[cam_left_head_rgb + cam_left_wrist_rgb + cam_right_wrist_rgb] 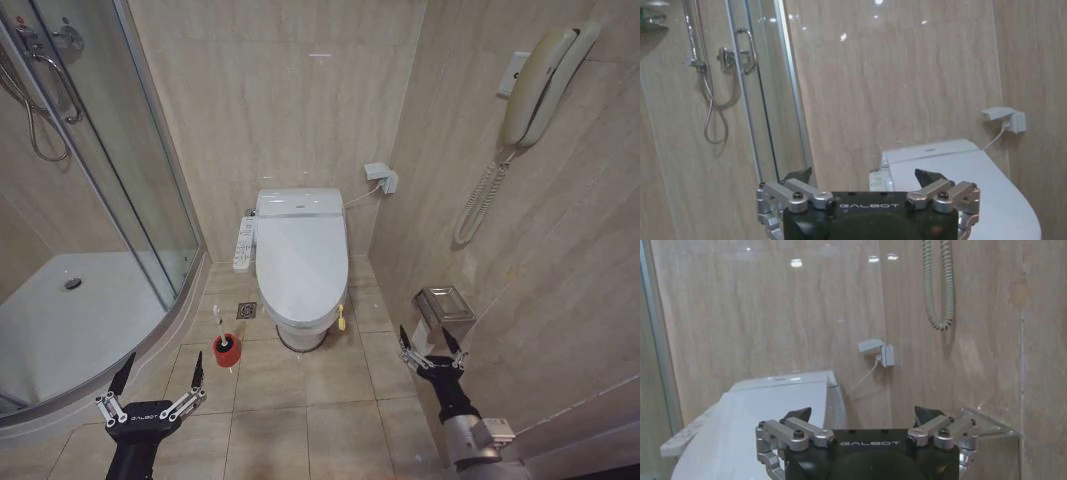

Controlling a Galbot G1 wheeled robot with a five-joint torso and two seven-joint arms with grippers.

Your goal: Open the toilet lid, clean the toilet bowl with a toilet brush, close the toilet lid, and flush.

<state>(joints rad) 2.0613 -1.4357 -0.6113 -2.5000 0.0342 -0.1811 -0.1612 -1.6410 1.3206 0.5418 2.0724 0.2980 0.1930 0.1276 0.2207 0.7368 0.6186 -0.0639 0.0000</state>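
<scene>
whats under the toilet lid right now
Nothing under it can be seen: the toilet lid is shut flat, covering the seat and bowl. The toilet brush stands in its red holder on the floor to the toilet's left.

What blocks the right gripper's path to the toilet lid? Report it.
Nothing visible does. The right gripper, jaws open, hovers beside the wall; bare beige floor tiles lie between it and the closed smooth white plastic toilet lid.
</scene>
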